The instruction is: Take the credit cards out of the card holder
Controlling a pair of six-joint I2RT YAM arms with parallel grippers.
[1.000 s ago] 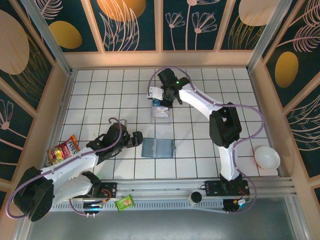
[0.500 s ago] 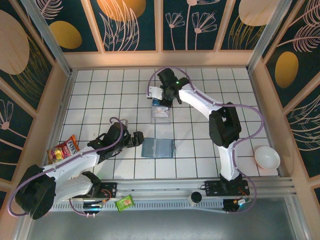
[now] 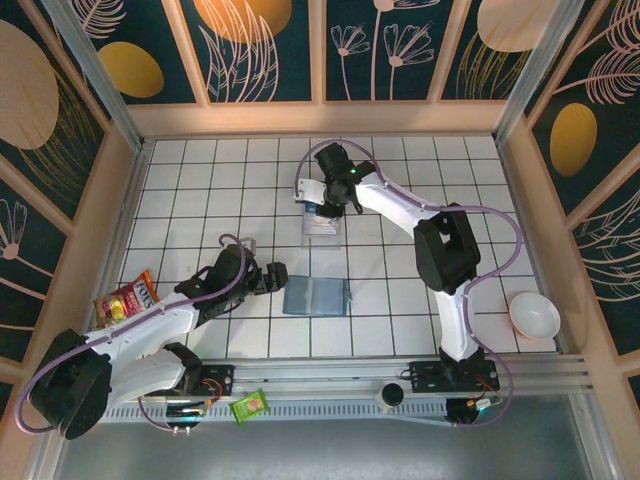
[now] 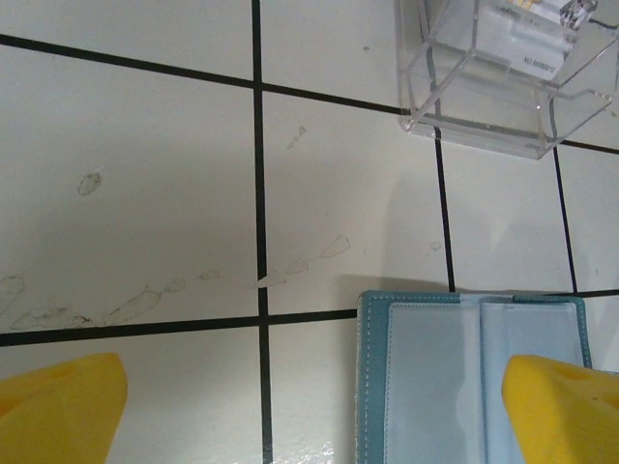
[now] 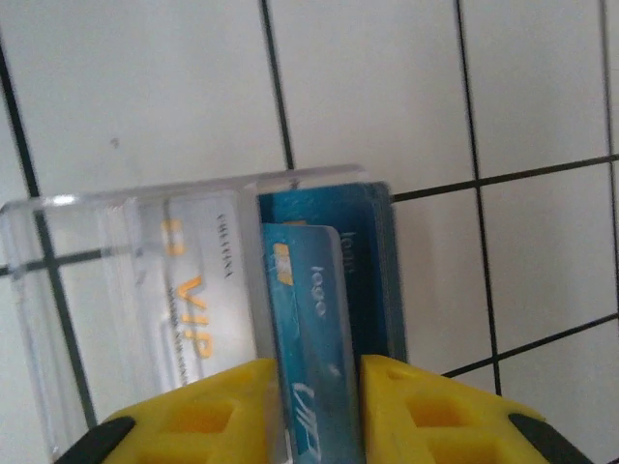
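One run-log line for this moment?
left gripper: open, by card holder | right gripper: blue card between jaws, over clear case | card holder: open flat

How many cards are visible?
3: VIP card and dark blue card in the clear case; lighter blue card at the right gripper. Others may be hidden.

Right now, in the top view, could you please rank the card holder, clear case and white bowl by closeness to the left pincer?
1. Card holder, just right of the left pincer.
2. Clear case, farther back.
3. White bowl, far right.
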